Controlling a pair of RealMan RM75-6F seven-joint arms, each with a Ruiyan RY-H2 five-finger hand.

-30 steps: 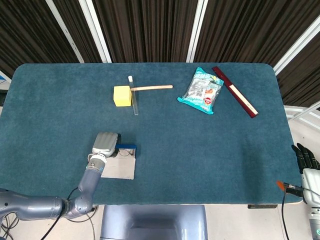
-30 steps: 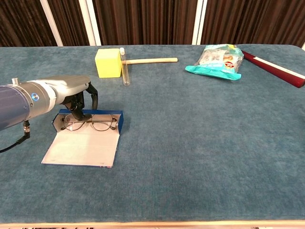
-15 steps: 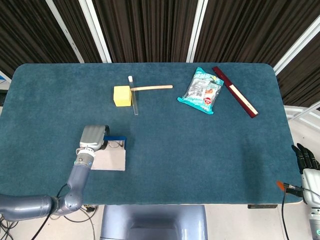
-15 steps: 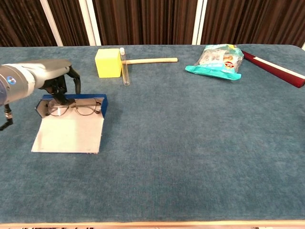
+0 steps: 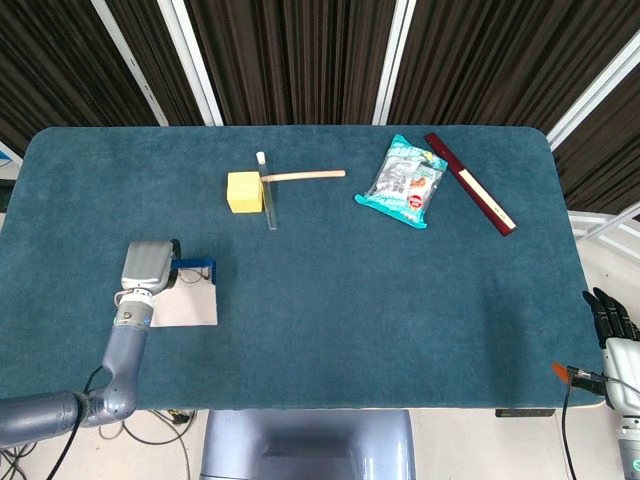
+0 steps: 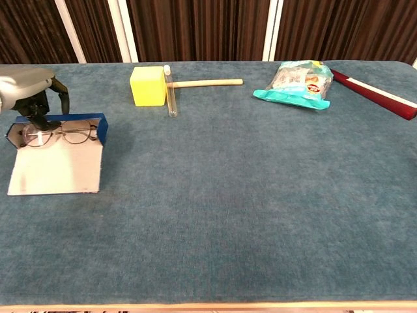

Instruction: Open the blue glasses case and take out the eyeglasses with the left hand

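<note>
**Blue case held open over the desk's left part by the left hand**

Teal felt covers the wide desk. Over its left part is the open blue glasses case, its pale inner flap flat toward the front and its blue tray at the back. Inside the tray rest the thin wire-framed eyeglasses, lenses side by side.

At the far right sits the teal crinkled snack bag, with the long dark red ruler with a pale edge just beside it. Toward the back left stands the yellow foam cube, with the clear glass test tube beside it and the light wooden stick running off to the right.

The grey left hand holds the case by its blue back wall and carries it left, its dark fingers curled down onto the left part of the frame; whether they also grip the glasses I cannot tell. The black right hand shows only at the head view's right edge, off the desk, and its fingers appear loosely extended and hold nothing.
</note>
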